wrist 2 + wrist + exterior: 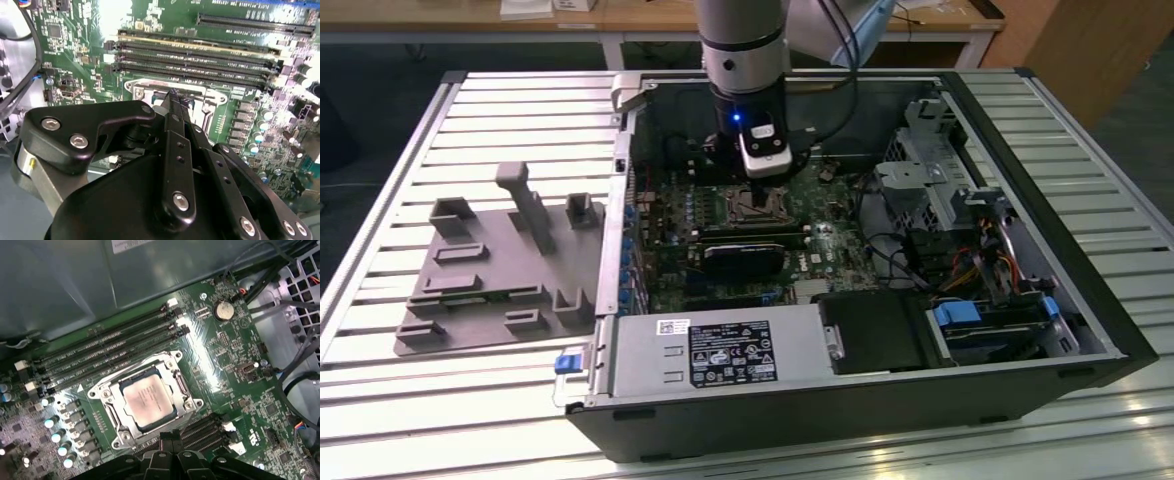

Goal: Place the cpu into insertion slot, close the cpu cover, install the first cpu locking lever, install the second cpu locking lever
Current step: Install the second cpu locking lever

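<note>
The cpu (148,401), a small square chip with a dull silver top, lies flat in the insertion slot (100,390) on the green motherboard. The cpu cover (170,371), a thin silvery frame, lies down around the chip, which shows through its window. The locking levers along the slot's sides lie down flat. My gripper (172,436) is shut, its black fingers pressed together with nothing visible between them. It hovers at one edge of the slot (145,86), tips (175,97) just over the metal rim. In the exterior view the gripper (754,188) hangs straight above the slot (750,207) inside the open computer case.
Long black memory slots (105,357) run beside the socket. A black fan block (747,258) and the power supply (720,355) sit nearer the case front. Cables and drive cages (961,220) crowd the exterior view's right. A grey fixture tray (494,270) lies outside, at the left.
</note>
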`<action>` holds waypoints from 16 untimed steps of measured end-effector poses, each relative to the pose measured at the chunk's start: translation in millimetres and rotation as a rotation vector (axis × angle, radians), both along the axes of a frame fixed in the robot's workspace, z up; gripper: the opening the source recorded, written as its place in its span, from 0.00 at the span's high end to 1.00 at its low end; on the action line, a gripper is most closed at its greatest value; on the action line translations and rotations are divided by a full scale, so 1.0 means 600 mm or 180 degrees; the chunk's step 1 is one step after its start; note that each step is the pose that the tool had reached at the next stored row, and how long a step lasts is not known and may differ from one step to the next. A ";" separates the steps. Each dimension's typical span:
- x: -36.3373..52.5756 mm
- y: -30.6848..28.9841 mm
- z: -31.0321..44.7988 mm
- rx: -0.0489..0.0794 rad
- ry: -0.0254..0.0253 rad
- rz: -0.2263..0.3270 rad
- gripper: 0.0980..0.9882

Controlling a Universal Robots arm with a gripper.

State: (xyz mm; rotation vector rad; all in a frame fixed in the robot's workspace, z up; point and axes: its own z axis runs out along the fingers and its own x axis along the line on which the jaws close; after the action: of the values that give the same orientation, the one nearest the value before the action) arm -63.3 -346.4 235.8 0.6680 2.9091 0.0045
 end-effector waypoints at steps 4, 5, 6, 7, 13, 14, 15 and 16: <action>0.000 -0.0099 -0.001 0.0004 0.0000 0.0006 0.99; 0.000 -0.0113 -0.001 0.0004 0.0000 0.0012 0.99; 0.000 -0.0125 -0.002 0.0004 0.0000 0.0022 0.99; 0.000 -0.0134 -0.003 0.0004 0.0001 0.0038 0.99; 0.000 -0.0141 -0.007 -0.0007 0.0009 0.0303 0.99; 0.000 -0.0141 -0.007 -0.0009 0.0013 0.0347 0.99; 0.000 -0.0141 -0.008 -0.0010 0.0016 0.0387 0.99; 0.000 -0.0140 -0.008 -0.0010 0.0018 0.0422 0.99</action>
State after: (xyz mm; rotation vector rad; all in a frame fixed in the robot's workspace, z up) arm -63.5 -354.9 230.9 0.4745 2.9522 0.0138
